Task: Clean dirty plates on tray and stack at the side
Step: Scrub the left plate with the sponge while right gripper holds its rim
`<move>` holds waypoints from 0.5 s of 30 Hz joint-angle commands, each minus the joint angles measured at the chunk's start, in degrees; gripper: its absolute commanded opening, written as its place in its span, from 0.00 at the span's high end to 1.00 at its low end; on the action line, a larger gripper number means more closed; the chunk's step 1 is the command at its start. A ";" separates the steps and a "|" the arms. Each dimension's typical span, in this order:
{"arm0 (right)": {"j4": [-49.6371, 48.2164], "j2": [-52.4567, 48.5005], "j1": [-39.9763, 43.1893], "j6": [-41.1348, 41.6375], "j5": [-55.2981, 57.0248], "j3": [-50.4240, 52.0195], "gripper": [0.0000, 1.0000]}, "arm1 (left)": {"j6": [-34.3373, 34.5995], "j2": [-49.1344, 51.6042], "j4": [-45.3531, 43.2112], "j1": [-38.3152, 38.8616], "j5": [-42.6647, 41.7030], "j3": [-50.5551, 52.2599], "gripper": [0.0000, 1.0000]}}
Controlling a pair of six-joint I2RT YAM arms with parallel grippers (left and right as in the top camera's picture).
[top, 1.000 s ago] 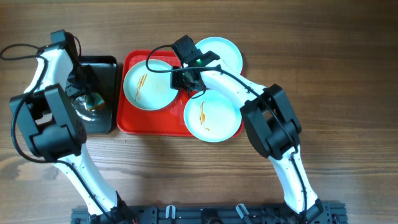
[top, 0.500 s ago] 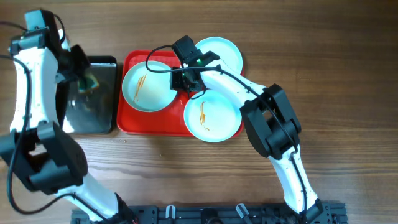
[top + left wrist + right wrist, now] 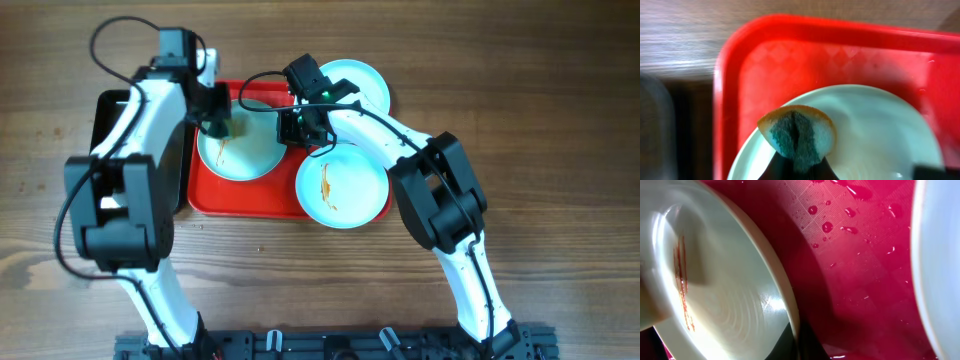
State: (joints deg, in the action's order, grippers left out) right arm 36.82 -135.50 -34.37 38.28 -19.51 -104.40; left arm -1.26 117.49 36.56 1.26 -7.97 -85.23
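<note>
At the 9 o'clock end of the red tray (image 3: 230, 197), the left claw (image 3: 215, 122) is clamped on a round sponge (image 3: 797, 132) with a dark green centre and an orange rim, poised over the far-left rim of the gripped plate (image 3: 245, 150). The right claw (image 3: 297, 125) is closed on that plate's 3 o'clock rim, and the right wrist view shows the rim tilted up off the wet, droplet-beaded tray floor. A thin orange-brown smear (image 3: 226, 133) runs across the plate's centre.

The far plate (image 3: 352, 85) sits at the tray's 1 o'clock corner and overhangs its edge onto the desk (image 3: 540, 150). The near plate (image 3: 342, 188), streaked orange at the centre, sits at 4 o'clock and overlaps both the near and right edges of the tray. Only a narrow strip of bare red floor separates the three plates, and the right claw covers only its far part.

A black tray (image 3: 103, 115) lies just beside the red tray at 9 o'clock, mostly hidden under the left arm. Open wood spreads at 3 o'clock of the tray and toward 6 o'clock.
</note>
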 commanded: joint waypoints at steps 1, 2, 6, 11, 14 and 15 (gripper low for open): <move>0.09 -2.10 0.22 -0.81 -1.16 -0.37 0.96 | -1.60 3.26 -4.26 1.75 0.55 0.76 0.96; 0.09 -2.10 0.22 -0.81 -1.18 -0.37 0.96 | -2.34 4.02 -5.62 2.12 0.57 0.76 0.96; -0.24 -2.10 0.22 -0.79 -1.16 -0.37 0.96 | -4.39 5.97 -13.07 3.02 5.16 0.76 0.96; -0.37 -2.10 0.22 -0.79 -1.16 -0.37 0.96 | -5.84 5.97 -9.33 3.15 6.58 0.76 0.96; -0.74 -2.10 0.22 -0.79 -1.18 -0.37 0.96 | -4.92 5.97 1.40 3.15 6.56 0.76 0.96; -0.81 -2.10 0.22 -0.79 -1.18 -0.37 0.96 | -3.43 5.97 4.85 3.13 6.54 0.76 0.96</move>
State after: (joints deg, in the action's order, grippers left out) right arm 36.23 -135.66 -33.76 38.24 -19.75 -104.40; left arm -5.76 121.64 33.85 4.38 -2.55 -86.15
